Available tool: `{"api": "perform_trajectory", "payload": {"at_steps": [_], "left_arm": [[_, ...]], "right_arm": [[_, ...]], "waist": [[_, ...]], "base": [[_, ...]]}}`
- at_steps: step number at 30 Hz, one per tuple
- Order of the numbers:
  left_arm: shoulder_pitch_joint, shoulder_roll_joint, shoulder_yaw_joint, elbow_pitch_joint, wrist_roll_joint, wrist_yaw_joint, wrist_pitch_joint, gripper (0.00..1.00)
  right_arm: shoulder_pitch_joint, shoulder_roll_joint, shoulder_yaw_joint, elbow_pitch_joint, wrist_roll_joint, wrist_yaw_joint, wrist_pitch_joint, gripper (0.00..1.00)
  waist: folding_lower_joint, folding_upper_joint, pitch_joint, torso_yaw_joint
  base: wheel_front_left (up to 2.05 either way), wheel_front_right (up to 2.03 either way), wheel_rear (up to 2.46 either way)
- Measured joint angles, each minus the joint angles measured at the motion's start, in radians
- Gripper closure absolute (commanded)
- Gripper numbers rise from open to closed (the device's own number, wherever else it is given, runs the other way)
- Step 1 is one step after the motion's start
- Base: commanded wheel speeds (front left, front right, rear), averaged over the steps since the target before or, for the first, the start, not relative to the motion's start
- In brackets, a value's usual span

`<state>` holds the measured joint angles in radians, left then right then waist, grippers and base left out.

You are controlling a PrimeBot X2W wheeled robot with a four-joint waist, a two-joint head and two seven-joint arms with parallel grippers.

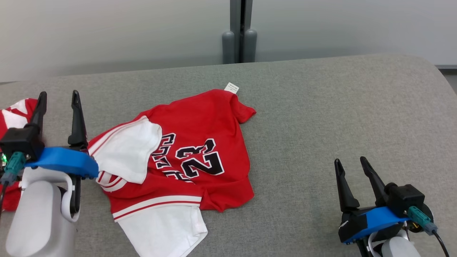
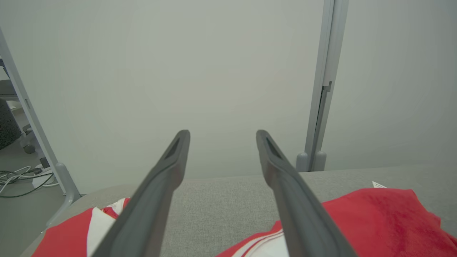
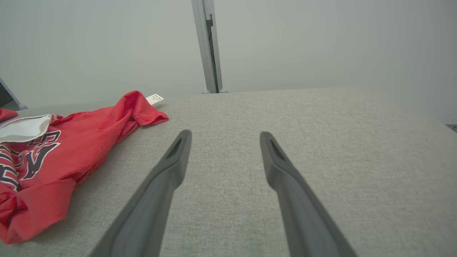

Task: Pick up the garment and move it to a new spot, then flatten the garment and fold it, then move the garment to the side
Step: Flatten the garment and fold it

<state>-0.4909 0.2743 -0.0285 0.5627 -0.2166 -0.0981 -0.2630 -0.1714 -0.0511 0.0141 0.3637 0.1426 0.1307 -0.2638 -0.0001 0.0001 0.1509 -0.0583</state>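
The head view looks steeply down and forward over the grey counter [image 1: 321,107], the post [image 1: 239,32] at twelve o'clock. Both wrist views sit low, close above the counter, facing the back wall [image 1: 107,32]. All three share the red garment [image 1: 200,117] and post.

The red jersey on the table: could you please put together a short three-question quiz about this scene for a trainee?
1. True or false: the left gripper is shut on the red jersey.
2. Which number is printed on the jersey? A) 32 B) 23 C) 45
3. Fill in: the ___ gripper stands over bare grey table, apart from the jersey.
Key: 1 false, its jaws stand open with nothing between them. 2 B. 3 right; the right gripper is open as well.
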Motion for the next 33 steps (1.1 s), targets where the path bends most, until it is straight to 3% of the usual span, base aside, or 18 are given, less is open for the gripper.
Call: {"api": "perform_trajectory", "payload": {"at_steps": [14, 18, 33], "left_arm": [[0.33, -0.142, 0.069, -0.32, 0.114, -0.011, 0.0, 0.0], [0.4, -0.178, 0.059, -0.338, 0.138, -0.009, 0.0, 0.0], [0.569, -0.219, 0.084, -0.405, 0.137, 0.011, 0.0, 0.0]], "right_arm": [[0.065, 0.001, -0.018, 0.005, 0.008, 0.0, 0.0, 0.0], [0.08, 0.001, -0.025, 0.006, 0.01, 0.0, 0.0, 0.0], [0.105, 0.001, -0.021, 0.02, 0.018, 0.0, 0.0, 0.0]], "waist": [[-0.0001, -0.0001, -0.083, 0.098], [0.0, 0.0, -0.096, 0.123], [0.0001, 0.0, -0.12, 0.136]], "base": [[0.0, 0.0, 0.0], [0.0, 0.0, 0.0], [0.0, 0.0, 0.0]]}}
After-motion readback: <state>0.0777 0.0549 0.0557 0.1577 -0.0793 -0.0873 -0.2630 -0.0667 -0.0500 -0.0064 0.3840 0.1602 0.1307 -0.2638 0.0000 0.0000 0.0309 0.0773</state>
